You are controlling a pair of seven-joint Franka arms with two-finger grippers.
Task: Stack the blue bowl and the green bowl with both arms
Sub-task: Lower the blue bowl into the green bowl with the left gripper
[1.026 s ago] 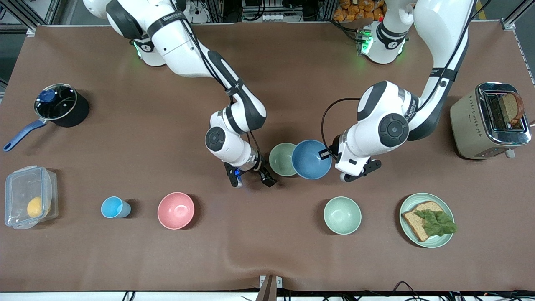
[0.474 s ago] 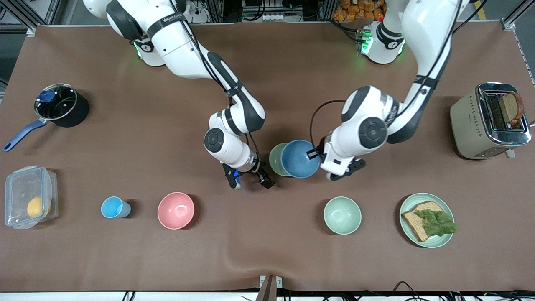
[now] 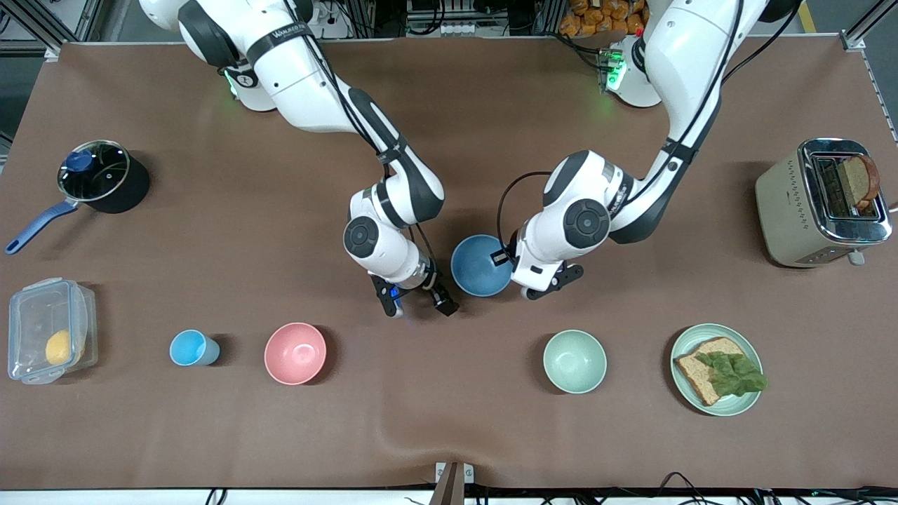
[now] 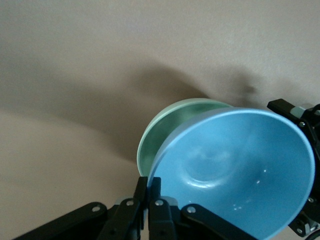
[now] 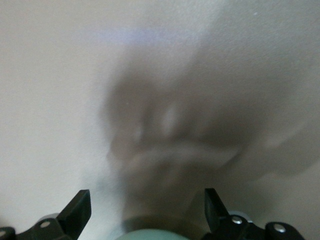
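Observation:
The blue bowl (image 3: 481, 265) hangs tilted over the green bowl, which it hides in the front view. My left gripper (image 3: 504, 259) is shut on the blue bowl's rim. In the left wrist view my left gripper (image 4: 150, 186) pinches the blue bowl (image 4: 235, 170), and the green bowl (image 4: 162, 131) shows partly under it on the table. I cannot tell whether the bowls touch. My right gripper (image 3: 418, 300) is open and empty just above the table, beside the bowls toward the right arm's end. In the right wrist view it (image 5: 146, 205) stands wide open, with a pale green edge (image 5: 155, 235) between its fingers.
Nearer the camera stand a pink bowl (image 3: 295, 353), a light-blue cup (image 3: 188, 348), a mint-green bowl (image 3: 574, 361) and a plate (image 3: 703, 332) with a sandwich. A toaster (image 3: 821, 203) is at the left arm's end; a pot (image 3: 102, 175) and a plastic box (image 3: 49, 330) at the right arm's.
My left arm has carried the blue bowl toward the right arm's end, from beside the green bowl to over it, so it now covers it. My right gripper has stayed put.

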